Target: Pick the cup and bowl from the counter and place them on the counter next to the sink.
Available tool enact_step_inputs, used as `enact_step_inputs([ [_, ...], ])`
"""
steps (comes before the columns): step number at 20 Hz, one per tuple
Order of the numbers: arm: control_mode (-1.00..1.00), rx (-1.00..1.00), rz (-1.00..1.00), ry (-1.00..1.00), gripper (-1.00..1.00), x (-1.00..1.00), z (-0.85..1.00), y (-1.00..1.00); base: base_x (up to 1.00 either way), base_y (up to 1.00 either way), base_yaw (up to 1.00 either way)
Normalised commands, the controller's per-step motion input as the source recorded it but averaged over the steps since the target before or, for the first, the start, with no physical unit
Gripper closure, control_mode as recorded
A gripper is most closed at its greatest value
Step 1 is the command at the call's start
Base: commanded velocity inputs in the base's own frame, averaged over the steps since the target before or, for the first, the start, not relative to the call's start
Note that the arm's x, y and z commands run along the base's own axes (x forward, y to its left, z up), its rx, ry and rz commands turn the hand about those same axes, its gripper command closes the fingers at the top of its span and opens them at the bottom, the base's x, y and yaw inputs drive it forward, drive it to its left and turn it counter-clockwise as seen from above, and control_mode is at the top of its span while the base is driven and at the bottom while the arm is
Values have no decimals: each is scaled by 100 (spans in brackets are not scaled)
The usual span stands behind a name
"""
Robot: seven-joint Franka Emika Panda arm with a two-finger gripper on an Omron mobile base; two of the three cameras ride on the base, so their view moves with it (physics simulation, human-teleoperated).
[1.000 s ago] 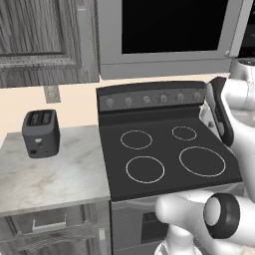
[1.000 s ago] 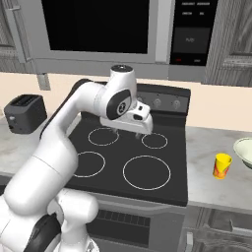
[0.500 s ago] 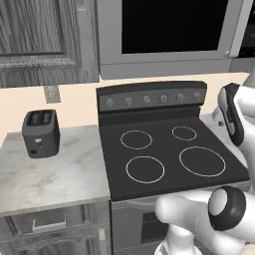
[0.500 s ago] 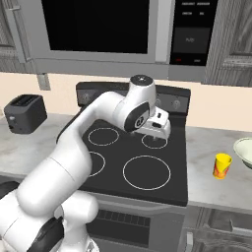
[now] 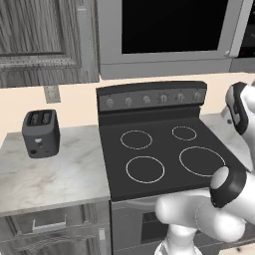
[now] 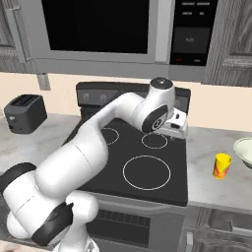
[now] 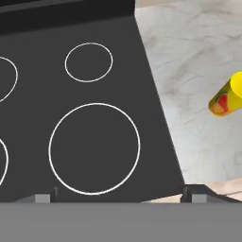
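Cup: the cup (image 6: 222, 166) stands upright on the desk (image 6: 206, 170) to the right of the stove (image 6: 147, 172), about midway between the front and back edges, with a red mark on its yellow side. In the hand view it sits at the right edge, well off centre.
Bowl: the bowl (image 6: 244, 151) sits just beyond the cup, further right and a little further back, cut off by the edge of the right base view. The two are close but apart. What I can see of its inside looks bare.
Cup inside: I cannot tell from here whether anything is in it.
Claw: the claw (image 6: 177, 129) hangs over the right rear of the stove, near where the stove meets the desk. Its fingers are spread wide and hold nothing.
Direction to go: the cup lies to the right of the claw and nearer the front, lower down. By my judgement the arm has to swing further right and drop before it can close.
Cup axis: vertical, so the spread fingers can straddle its narrow body from above or from the side.
Sink: not seen from these angles.
Other things: a toaster (image 5: 41, 133) stands on the desk left of the stove, well away.
Progress: neither thing is picked up yet.
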Motion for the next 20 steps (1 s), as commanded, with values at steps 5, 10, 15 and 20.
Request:
enact_step_inputs([
  [5,-100,0,0,12,-100,1,0,-61,0,0,0],
  [10,-100,0,0,9,-100,6,0,-61,0,0,0],
  [15,-100,0,1,5,-100,16,-10,-58,0,0,0],
  [20,-100,0,3,0,-100,12,-25,-48,0,0,0],
])
